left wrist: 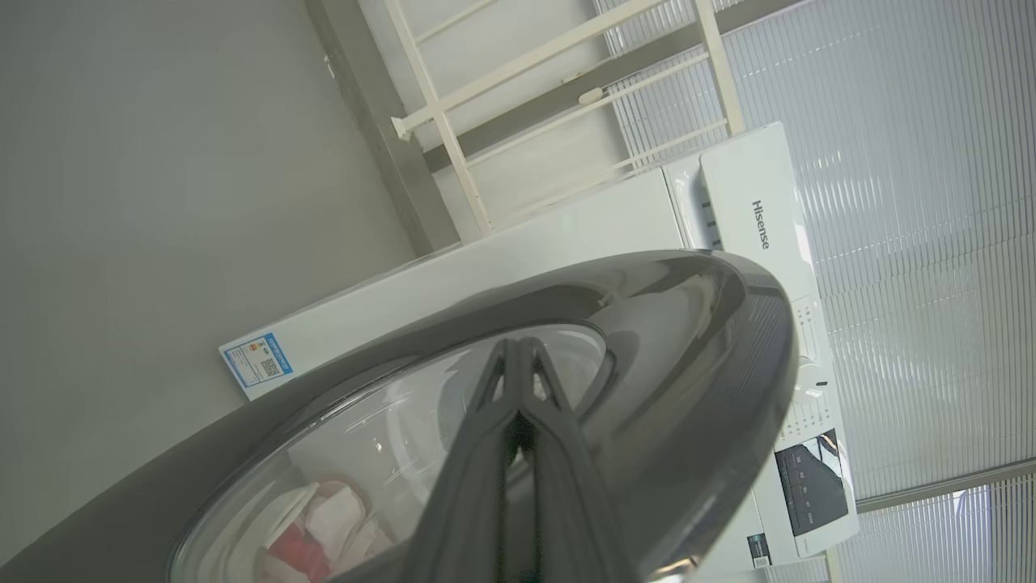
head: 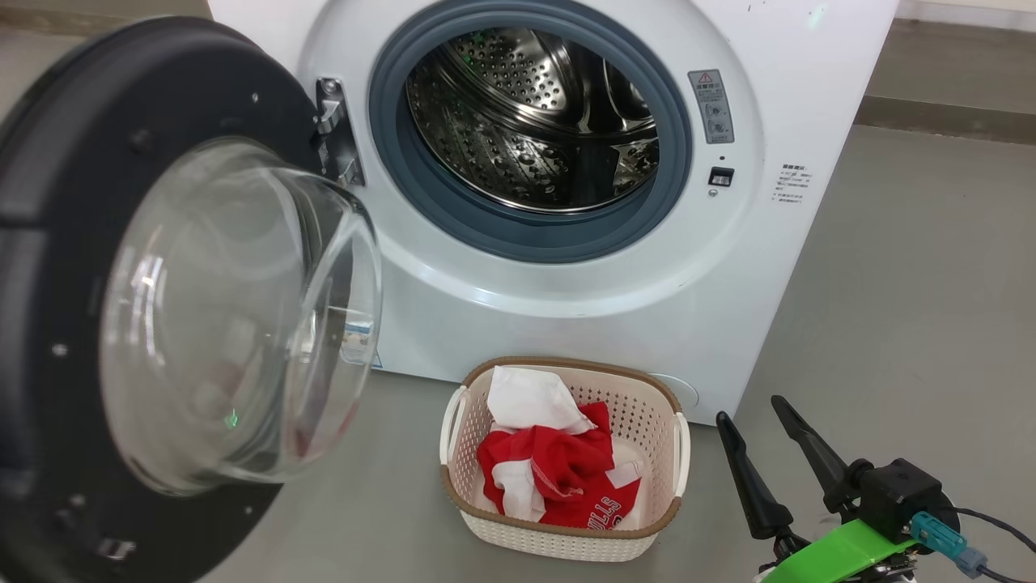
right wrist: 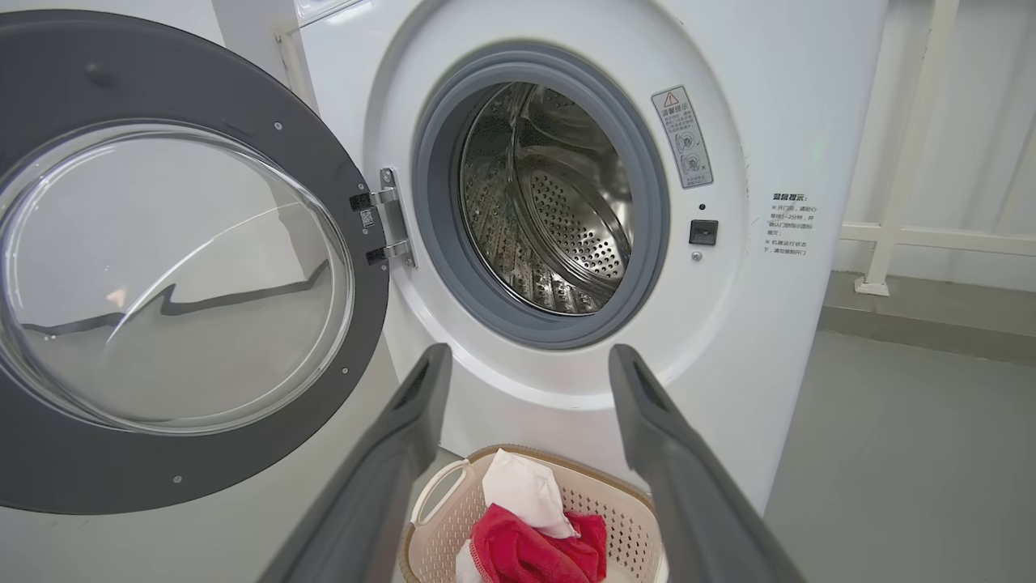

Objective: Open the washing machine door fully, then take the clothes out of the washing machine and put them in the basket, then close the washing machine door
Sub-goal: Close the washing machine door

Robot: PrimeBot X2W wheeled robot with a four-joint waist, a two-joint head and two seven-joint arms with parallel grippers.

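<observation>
The white machine stands on the grey floor. Its steel drum is open to view inside the grey ring.

The door is swung well out on its hinge to the left side of the head view. Its inner face and glass bowl are turned toward the head camera.

The basket sits on the floor just in front of the machine, below the drum opening. It holds the clothes, a heap of red fabric with white trim and lettering. A white piece lies on top toward the machine side.

The right gripper is at the lower right of the head view, over the floor to the right of the basket and apart from it. Its fingers are spread wide and hold nothing. In its wrist view the drum opening shows between them, with the basket below.

The left gripper is closed, tips meeting, and seen in its wrist view against the door's glossy outer side. Whether it touches the door I cannot tell. The clothes show blurred through the glass there.
</observation>
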